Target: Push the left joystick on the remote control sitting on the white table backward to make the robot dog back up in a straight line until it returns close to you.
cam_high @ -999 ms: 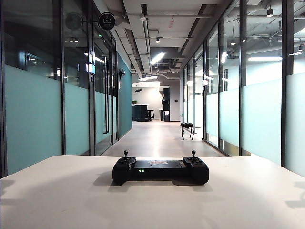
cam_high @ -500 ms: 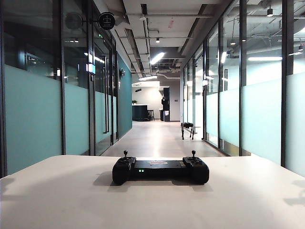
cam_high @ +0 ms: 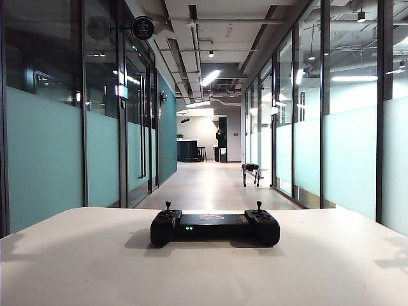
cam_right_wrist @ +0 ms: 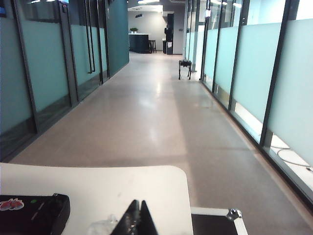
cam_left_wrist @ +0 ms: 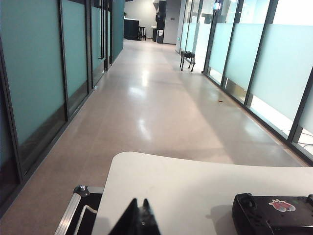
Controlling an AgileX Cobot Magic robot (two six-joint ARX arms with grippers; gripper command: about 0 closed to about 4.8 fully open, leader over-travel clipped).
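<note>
Remote (cam_high: pixel 215 227) and tools are nearest. In the exterior view the remote sits at lower centre on the white counter (cam_high: pixel 204 280), in the same spot as a second ago, its green lights lit. Neither tool shows in that view. The only change there is in the soft shadows on the counter's lower left and right edges, which have shifted a little. I take that to mean the arms are starting to stir out of frame.

The left tool (cam_left_wrist: pixel 142 220) shows at the bottom edge of its wrist view with its jaws pressed together and nothing between them. It is over the near counter edge, and a corner of the remote is at lower right, apart from it. The right tool (cam_right_wrist: pixel 136 218) is likewise closed and empty at the bottom centre of its wrist view, with the remote's other end at lower left, not touched.

The left stick (cam_high: pixel 167 206) stands upright above the remote's left end, as before, with nothing on it.

Far down the corridor, right of centre, the dog (cam_high: pixel 250 172) stands by the glass wall, tiny and no nearer than a second ago.

So the task has hardly begun. The stick is not yet pushed and the dog has its whole way back to come. The left tool looks the likelier one to reach the stick.
</note>
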